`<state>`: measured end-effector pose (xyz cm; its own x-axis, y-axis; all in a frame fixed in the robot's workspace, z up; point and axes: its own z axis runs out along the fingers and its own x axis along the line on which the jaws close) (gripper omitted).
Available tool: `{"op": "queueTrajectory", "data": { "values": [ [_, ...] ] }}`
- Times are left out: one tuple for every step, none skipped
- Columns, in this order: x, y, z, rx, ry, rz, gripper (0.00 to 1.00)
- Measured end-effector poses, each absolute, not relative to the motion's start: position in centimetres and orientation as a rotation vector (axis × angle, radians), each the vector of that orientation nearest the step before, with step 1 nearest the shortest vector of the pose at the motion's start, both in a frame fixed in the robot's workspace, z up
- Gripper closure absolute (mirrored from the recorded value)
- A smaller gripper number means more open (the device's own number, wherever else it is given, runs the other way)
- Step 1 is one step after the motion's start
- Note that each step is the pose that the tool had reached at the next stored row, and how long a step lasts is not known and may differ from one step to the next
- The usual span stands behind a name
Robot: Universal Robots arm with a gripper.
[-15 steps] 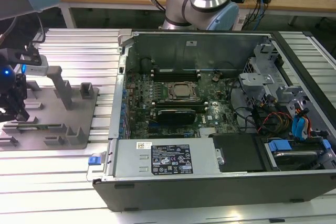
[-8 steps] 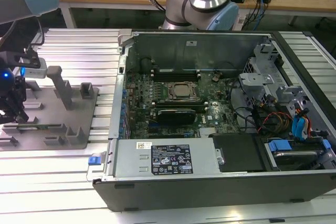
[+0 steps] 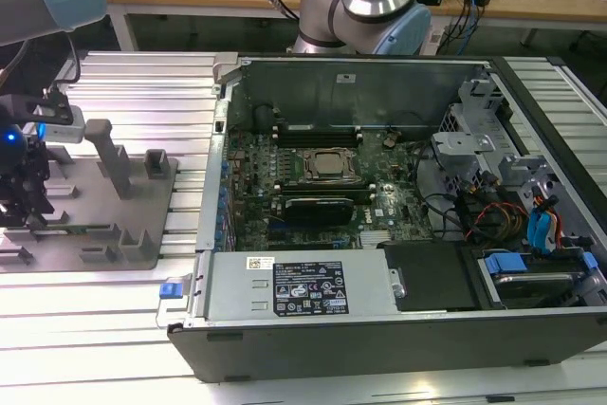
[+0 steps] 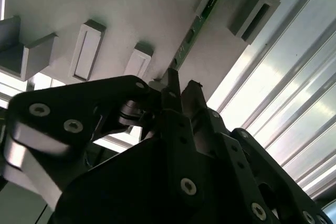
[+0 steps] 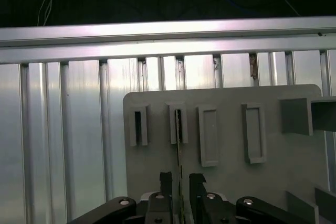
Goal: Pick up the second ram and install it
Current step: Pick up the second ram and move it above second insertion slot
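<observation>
Gripper [image 5: 180, 179] is down low over the grey fixture plate [image 5: 236, 187], out at the exterior view's left of the open computer case [image 3: 379, 353]. Fingers [image 5: 166, 182] are spread a little, one either side of the green ram stick [image 5: 179, 150], with thin gaps showing. The stick stands on edge, its far end seated in a slot block [image 5: 172, 124] on the plate.

No print is legible. In the exterior view, a black label [image 3: 322, 293] and a small white sticker [image 3: 260, 263] sit on the grey metal housing [image 3: 228, 296] inside the computer case, their lettering too small to tell.
</observation>
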<state>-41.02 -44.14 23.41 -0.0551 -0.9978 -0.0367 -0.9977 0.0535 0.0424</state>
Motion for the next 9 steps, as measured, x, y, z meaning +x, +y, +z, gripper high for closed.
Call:
{"op": "queueTrajectory", "data": {
  "values": [
    [-41.0,-44.1,23.4,2.158,-2.278,-0.088,0.72],
    [-41.0,-44.1,23.4,2.158,-2.278,-0.088,0.72],
    [-41.0,-44.1,23.3,2.16,-2.277,-0.088,0.72],
    [-41.0,-44.1,23.3,2.163,-2.273,-0.087,0.72],
    [-41.0,-44.1,23.1,2.176,-2.259,-0.086,0.72],
    [-41.0,-44.1,23.0,2.182,-2.253,-0.086,0.72],
    [-41.1,-44.1,22.7,2.191,-2.243,-0.086,0.72],
    [-41.2,-44.1,22.6,2.197,-2.238,-0.086,0.72],
    [-41.3,-44.1,22.3,2.207,-2.228,-0.086,0.72]
  ]
}}
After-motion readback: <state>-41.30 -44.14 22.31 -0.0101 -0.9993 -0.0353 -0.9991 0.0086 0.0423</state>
